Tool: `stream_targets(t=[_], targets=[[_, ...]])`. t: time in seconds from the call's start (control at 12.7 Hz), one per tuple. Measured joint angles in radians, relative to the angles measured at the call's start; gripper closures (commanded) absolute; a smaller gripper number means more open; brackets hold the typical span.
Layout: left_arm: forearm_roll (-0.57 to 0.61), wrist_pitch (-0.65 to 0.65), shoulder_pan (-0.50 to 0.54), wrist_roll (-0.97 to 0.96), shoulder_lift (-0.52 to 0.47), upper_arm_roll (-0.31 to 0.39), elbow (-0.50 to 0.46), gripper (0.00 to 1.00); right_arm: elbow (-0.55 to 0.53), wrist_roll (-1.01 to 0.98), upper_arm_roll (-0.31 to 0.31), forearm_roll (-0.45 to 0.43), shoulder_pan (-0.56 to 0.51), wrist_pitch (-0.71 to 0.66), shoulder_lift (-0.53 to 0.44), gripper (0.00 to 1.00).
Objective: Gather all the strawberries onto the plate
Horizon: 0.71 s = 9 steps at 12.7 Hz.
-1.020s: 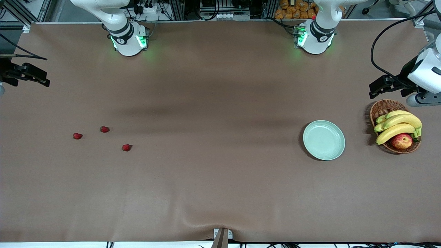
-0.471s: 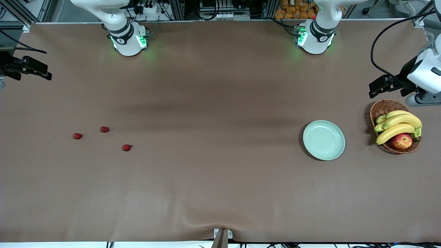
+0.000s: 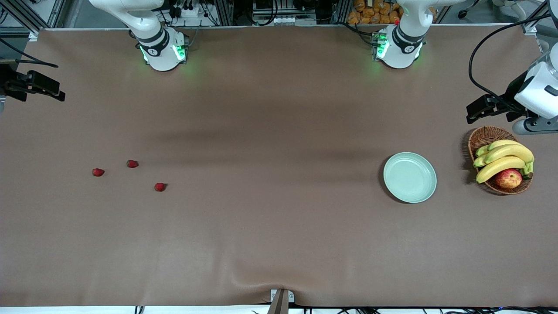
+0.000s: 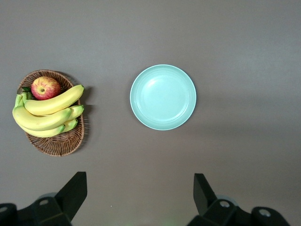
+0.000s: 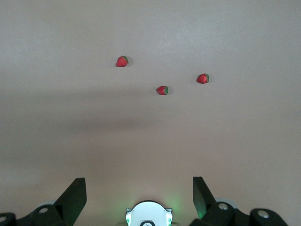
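Holding both claws wide open, high over my table ends: left claw [image 4: 138, 197] near basket [image 3: 481, 136] holding bananas [image 3: 501, 160] and apple [image 3: 508, 178]; right claw [image 5: 138, 197]. Plate [image 3: 409, 177] bare; three strawberries [image 3: 132, 164] on table [image 3: 279, 244], well apart from it.

Three strawberries [image 5: 162, 90] on table [image 5: 235, 141]
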Motion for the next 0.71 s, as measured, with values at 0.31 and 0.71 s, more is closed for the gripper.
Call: stream_targets(t=[0.31, 0.71], targets=[[0.000, 0.000, 0.000, 0.000, 0.000, 0.000, 0.000, 0.00, 0.000, 0.000, 0.000, 0.000, 0.000, 0.000, 0.000, 0.00], [0.000, 0.000, 0.000, 0.000, 0.000, 0.000, 0.000, 0.00, -0.035, 0.000, 0.000, 0.000, 0.000, 0.110, 0.057, 0.00]])
